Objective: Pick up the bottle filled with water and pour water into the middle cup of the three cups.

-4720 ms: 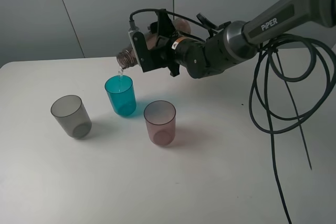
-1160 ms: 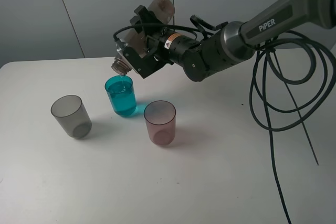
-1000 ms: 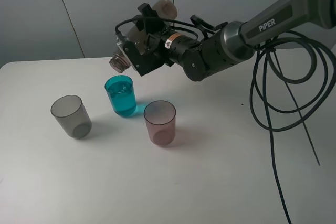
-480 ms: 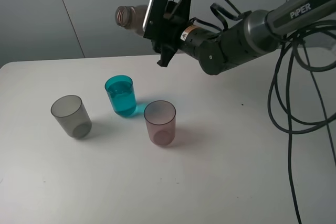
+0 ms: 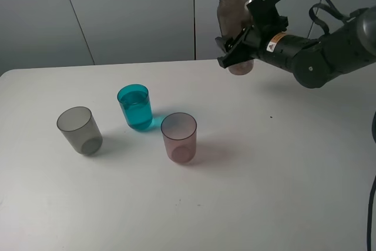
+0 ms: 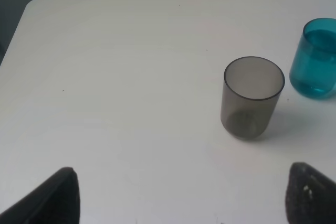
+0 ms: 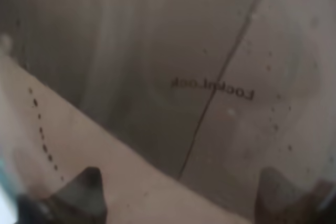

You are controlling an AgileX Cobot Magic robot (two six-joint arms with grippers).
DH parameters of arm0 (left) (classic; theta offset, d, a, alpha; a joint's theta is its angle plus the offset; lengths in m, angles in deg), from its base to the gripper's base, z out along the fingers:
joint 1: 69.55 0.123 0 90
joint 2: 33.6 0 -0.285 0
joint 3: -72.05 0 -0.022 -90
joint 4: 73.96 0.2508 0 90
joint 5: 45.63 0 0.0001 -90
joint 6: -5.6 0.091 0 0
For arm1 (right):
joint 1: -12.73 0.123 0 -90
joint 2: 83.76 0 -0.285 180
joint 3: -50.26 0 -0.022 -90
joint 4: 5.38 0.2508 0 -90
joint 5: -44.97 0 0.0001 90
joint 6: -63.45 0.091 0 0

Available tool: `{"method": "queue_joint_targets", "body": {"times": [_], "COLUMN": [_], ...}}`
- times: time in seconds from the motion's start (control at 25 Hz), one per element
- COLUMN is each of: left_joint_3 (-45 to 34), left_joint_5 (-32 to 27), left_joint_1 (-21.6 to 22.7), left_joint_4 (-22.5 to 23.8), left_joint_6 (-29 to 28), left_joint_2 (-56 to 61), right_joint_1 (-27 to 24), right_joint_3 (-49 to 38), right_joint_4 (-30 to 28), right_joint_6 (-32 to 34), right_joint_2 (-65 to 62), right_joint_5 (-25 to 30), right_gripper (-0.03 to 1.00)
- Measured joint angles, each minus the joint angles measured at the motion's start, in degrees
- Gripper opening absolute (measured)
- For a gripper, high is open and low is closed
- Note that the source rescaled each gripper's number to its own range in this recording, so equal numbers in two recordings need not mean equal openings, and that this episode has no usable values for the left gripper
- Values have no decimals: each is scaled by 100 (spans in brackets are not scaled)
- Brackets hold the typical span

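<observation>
The smoky-brown bottle (image 5: 230, 9) stands upright in my right gripper (image 5: 238, 44), which is shut on its lower body, to the back right of the cups. In the right wrist view the bottle (image 7: 173, 66) fills the picture between the fingertips (image 7: 84, 187). The middle cup (image 5: 135, 106) is teal-blue and holds water nearly to its rim; it also shows in the left wrist view (image 6: 316, 59). The grey cup (image 5: 79, 130) stands to its left and the pink cup (image 5: 178, 137) to its right, both empty. My left gripper (image 6: 184, 203) is open and empty, near the grey cup (image 6: 253, 98).
The white table (image 5: 247, 192) carries only the three cups. A grey panelled wall (image 5: 117, 10) stands behind its far edge. A black cable (image 5: 371, 204) hangs at the right edge.
The right gripper has turned the bottle from tipped over the teal cup to upright and carried it up and to the right, away from the cups. The teal cup now holds more water.
</observation>
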Motion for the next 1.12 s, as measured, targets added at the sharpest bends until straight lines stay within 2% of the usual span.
{"method": "queue_joint_targets", "body": {"times": [0.12,0.2,0.4,0.8,1.12], "left_joint_3": [0,0,0,0,0], "left_joint_5": [0,0,0,0,0], "left_joint_1": [0,0,0,0,0], "left_joint_4": [0,0,0,0,0], "left_joint_6": [0,0,0,0,-22], "left_joint_2": [0,0,0,0,0], "right_joint_1": [-118,-142,-156,-156,-156], "right_joint_3": [-18,-18,34,439,452], "right_joint_4": [-127,-127,-104,-145,-268], "right_joint_6": [424,491,579,1172,1366], "right_joint_2": [0,33,565,1381,1467], "right_joint_5": [21,-51,-675,-963,-680], "right_gripper": [1,1,1,1,1]}}
